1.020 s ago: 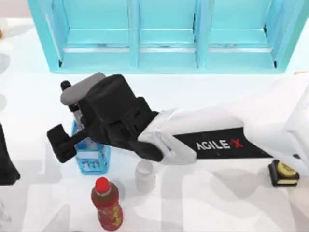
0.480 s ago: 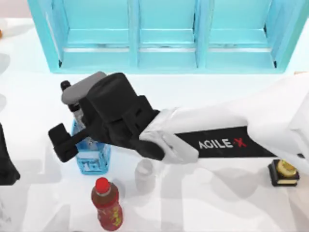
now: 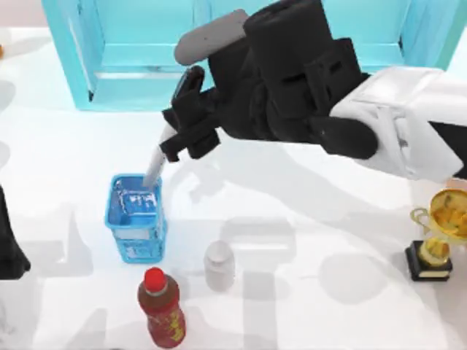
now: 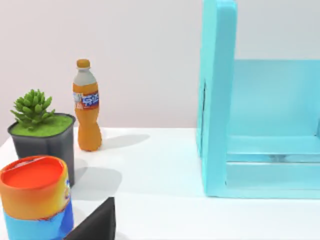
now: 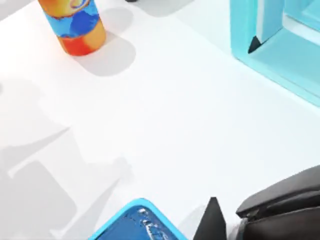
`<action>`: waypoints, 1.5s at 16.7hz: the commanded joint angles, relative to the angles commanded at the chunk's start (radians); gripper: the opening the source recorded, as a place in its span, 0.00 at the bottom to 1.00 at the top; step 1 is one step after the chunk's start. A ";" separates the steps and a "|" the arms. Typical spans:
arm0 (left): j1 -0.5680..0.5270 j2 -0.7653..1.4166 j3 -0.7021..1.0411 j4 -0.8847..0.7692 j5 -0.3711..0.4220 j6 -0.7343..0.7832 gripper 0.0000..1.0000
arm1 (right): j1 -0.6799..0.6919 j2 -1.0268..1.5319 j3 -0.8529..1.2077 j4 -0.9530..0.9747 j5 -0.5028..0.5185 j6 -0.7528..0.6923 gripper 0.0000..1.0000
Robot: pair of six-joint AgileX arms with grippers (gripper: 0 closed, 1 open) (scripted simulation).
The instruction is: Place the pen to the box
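White table point(image 3: 66, 153) carries the cyan cabinet point(image 3: 248, 80), blue basket point(image 3: 136, 219), white bottle point(image 3: 220, 265), red-capped bottle point(image 3: 162, 306) — and a trophy point(image 3: 432, 251)

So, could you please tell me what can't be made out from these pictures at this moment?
- The pen: in the top view its middle is covered by the right gripper.
- The box: I cannot find it among the blue basket, the cabinet and the trophy.
- The left arm: cut off by the top view's left edge.
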 joint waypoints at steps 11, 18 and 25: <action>0.000 0.000 0.000 0.000 0.000 0.000 1.00 | -0.091 -0.165 -0.055 -0.144 -0.077 -0.034 0.00; 0.000 0.000 0.000 0.000 0.000 0.000 1.00 | -0.470 -0.285 -0.036 -0.441 -0.159 -0.243 0.00; 0.000 0.000 0.000 0.000 0.000 0.000 1.00 | -1.053 -0.523 -0.058 -0.844 -0.266 -0.560 0.00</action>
